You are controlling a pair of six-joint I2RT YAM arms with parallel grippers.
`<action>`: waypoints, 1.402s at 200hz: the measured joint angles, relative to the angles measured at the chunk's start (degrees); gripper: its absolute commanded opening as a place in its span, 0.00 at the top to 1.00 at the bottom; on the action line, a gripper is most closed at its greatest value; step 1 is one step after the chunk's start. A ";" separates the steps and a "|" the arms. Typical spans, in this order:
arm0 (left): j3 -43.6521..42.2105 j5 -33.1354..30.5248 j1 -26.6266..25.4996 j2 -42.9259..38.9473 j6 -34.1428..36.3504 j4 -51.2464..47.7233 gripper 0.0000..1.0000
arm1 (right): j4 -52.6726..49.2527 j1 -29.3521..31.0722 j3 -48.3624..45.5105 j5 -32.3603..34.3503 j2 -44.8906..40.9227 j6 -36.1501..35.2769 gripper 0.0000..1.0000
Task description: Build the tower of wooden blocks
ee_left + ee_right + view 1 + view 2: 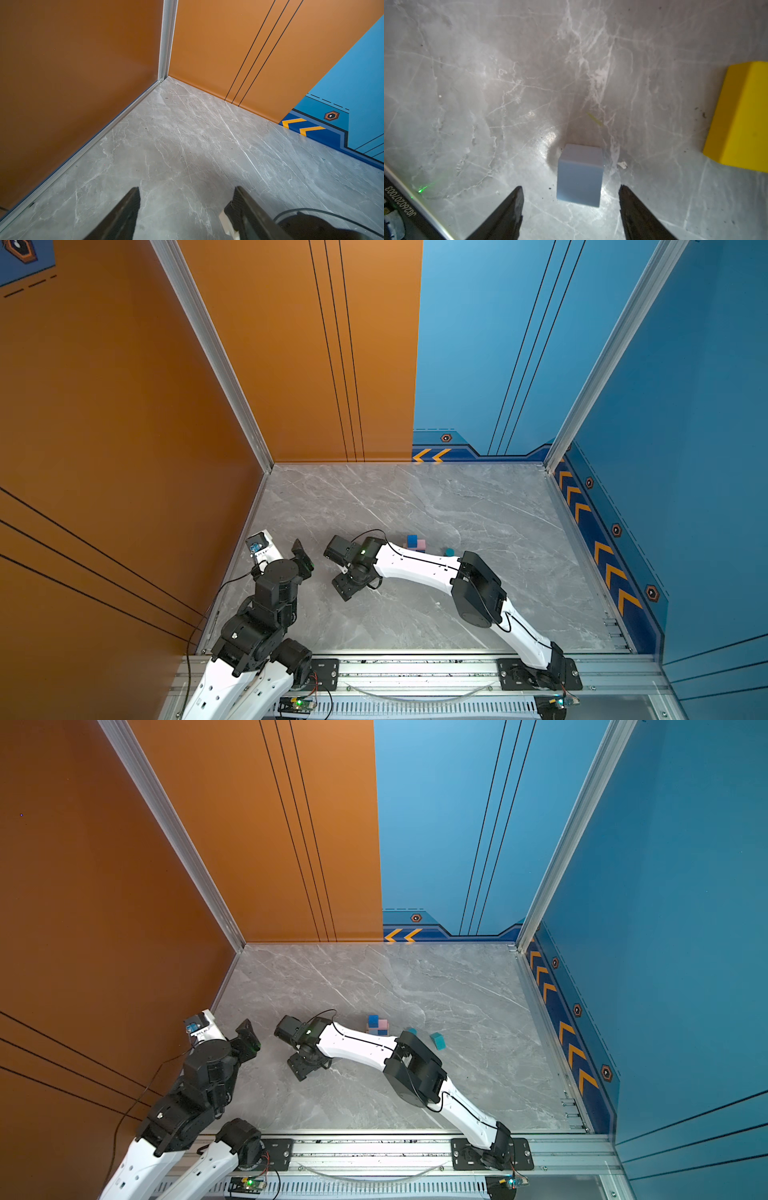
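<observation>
Grey marble tabletop (415,497) fills the floor of the booth, and most of it is bare. The right arm (415,566) stretches low across it toward the left side, while the left arm (270,601) sits folded close to the orange wall (72,72).

The left gripper (187,189) hangs over bare marble by that corner, its jaws spread wide with nothing between them. The right gripper (570,187) points down at the table, and its jaws are just as wide and empty.

Behind the right arm stands the tower (415,545), and it is only a low start. A dark blue cube (412,539) and a pink slab (421,545) show in both top views, with a hint of tan at the foot. The arm hides the rest. I'd judge 3 or 4 pieces placed at most. Well over half the job is left, with no yellow layer and no roof piece up there yet.

The loose pieces are spread about:
- A yellow bar (741,116) lies flat on the marble at the edge of the right wrist view, apart from everything else.
- A teal block (437,1040) rests on the table near the tower.
- A teal cylinder (411,1031) stands just beside the tower.

The light blue cube (579,176) sits on the marble right under the right gripper, between its 2 fingers, with a gap on either side. It looks like the next piece to go, but it is not gripped yet.
</observation>
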 measured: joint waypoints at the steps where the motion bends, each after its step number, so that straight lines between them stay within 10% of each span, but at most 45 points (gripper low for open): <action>1: 0.00 0.02 0.00 0.04 0.00 0.00 0.27 | 0.00 -0.04 0.02 0.00 0.04 0.00 0.31; 195: 0.00 0.92 0.00 0.90 0.00 0.07 0.24 | -1.07 -0.90 3.30 -0.44 2.25 -0.31 0.79; 280: 0.00 0.96 0.00 0.98 0.00 0.09 0.25 | -5.01 -1.03 3.58 0.42 0.90 1.55 0.82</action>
